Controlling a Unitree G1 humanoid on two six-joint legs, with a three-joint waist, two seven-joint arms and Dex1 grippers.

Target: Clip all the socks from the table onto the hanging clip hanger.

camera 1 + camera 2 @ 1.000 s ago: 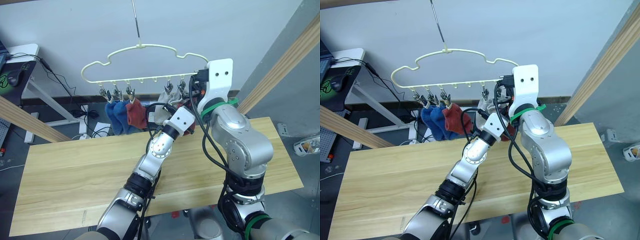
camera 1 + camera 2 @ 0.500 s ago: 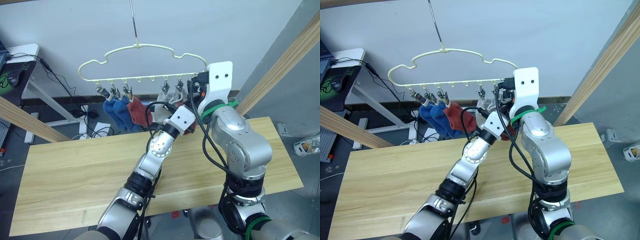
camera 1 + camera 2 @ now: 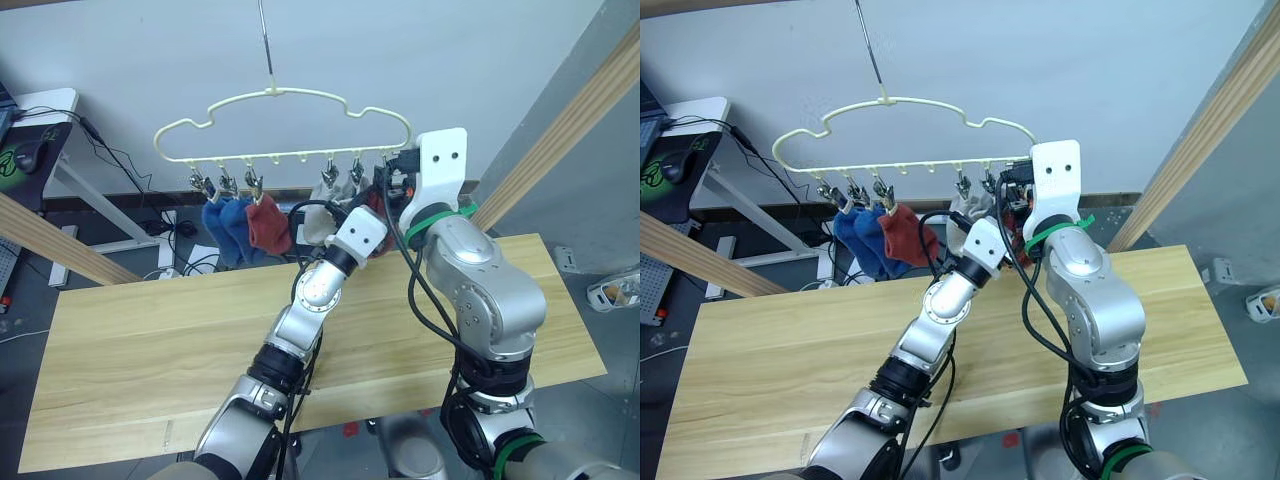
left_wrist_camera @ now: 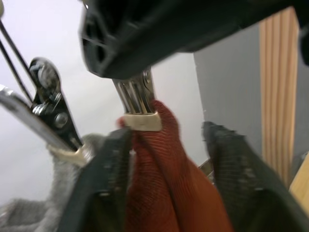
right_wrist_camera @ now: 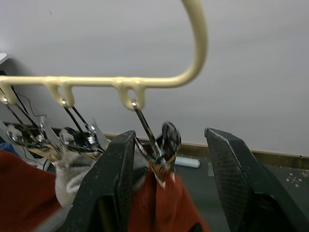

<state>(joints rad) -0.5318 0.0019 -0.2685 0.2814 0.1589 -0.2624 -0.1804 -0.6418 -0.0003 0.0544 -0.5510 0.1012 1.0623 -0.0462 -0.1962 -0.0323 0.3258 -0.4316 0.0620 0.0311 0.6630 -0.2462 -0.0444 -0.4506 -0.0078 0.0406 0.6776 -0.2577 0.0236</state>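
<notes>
Fingers: the left gripper (image 4: 161, 140) has its two black fingers apart, flanking the last rust-red sock (image 4: 166, 188) without clearly pinching it. The right gripper (image 5: 166, 145) is also spread, one finger on either side of the end clip (image 5: 161, 157) at centre frame in the right wrist view.

Location: the clip hanger (image 3: 285, 125) hangs in the upper centre of the left eye view. Two blue socks (image 3: 225, 228) and one red sock (image 3: 268, 222) hang at its left end, two grey socks (image 3: 325, 215) further right. The table (image 3: 130, 330) below carries no socks.

Handling (judgement): the sock is light, limp ribbed knit; it folds and sags, so it is best held at the cuff just below the clip. Not fragile, not slippery. The clip is thin sprung metal with a pale tip and already bites the cuff. The hanger is thin pale-yellow rod on a slim hook and probably swings at a nudge.
</notes>
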